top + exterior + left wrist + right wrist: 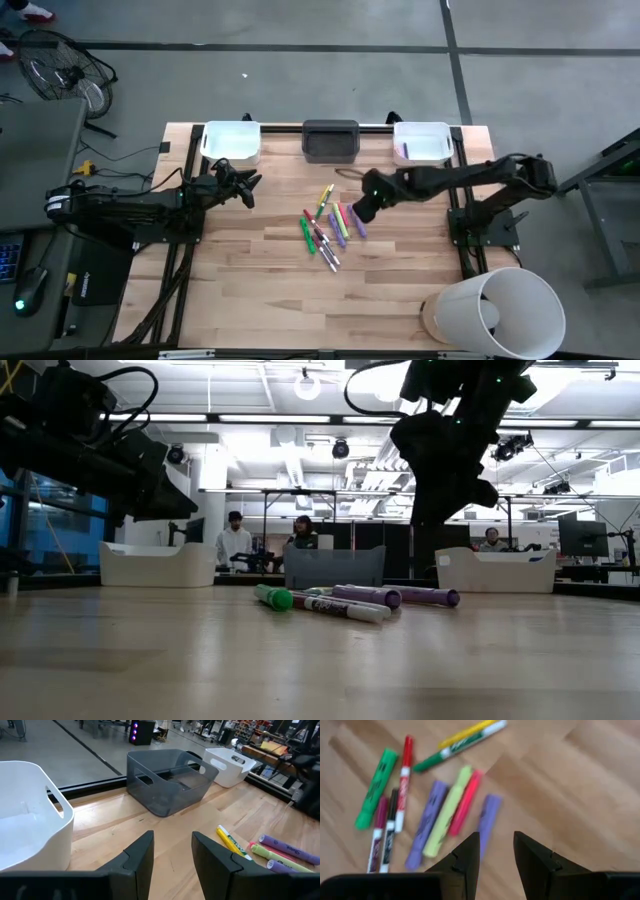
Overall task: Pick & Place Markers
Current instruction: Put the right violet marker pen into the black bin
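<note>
Several markers (330, 225) in green, red, purple, yellow-green, pink and yellow lie flat in a loose cluster at the middle of the wooden table (250, 290). My right gripper (362, 211) hangs above the cluster's right edge, tipped downward and open. In the right wrist view its fingers (471, 851) stand clear above a short purple marker (489, 816), touching nothing. My left gripper (246, 187) waits open near the left white bin (232, 142), well left of the markers, with nothing between its fingers (142, 851).
Along the far edge stand three bins: a white one at the left, a grey one (330, 140) in the middle and a white one (422, 143) at the right with a small purple thing inside. A big white cylinder (495, 310) lies at the near right corner.
</note>
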